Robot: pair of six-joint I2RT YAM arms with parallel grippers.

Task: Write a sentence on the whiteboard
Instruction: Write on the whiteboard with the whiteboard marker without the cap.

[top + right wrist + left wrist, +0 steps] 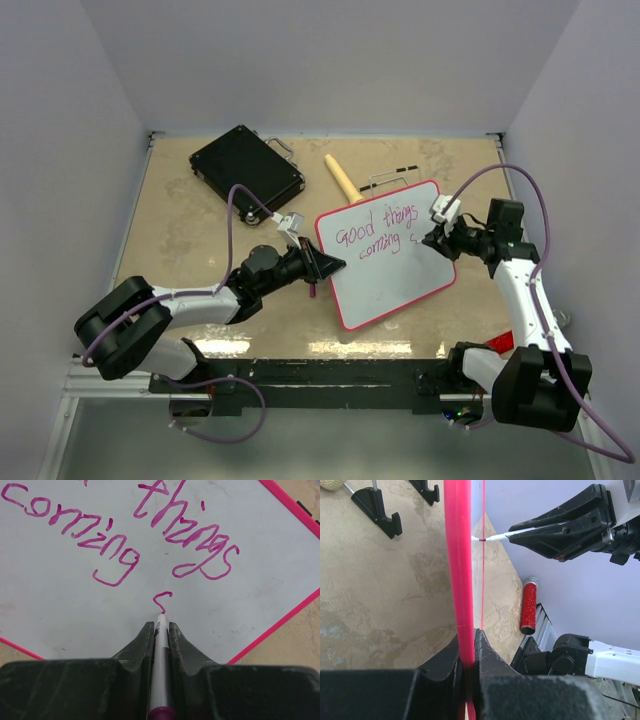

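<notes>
The left fingers (325, 266) were clenched on the pink rim of the whiteboard (390, 280), which leaned up off the desk (200, 220) between the two sets of fingers. The right fingers (437, 238) were squeezed tight on a white marker (159, 655), and most of it was hidden between them. Only its tip poked out past the fingertips, touching the board. The sentence (378, 232) read "Good things coming" in pink-purple, with a small curl like an "s" (161, 600) just ahead of the tip. In the right wrist view the top of "things" was cut off. In the left wrist view the board showed edge-on, so no words could be read. Beyond the left fingers lay a black case (246, 165). A wooden handle (343, 178) had its near end hidden behind the board.
</notes>
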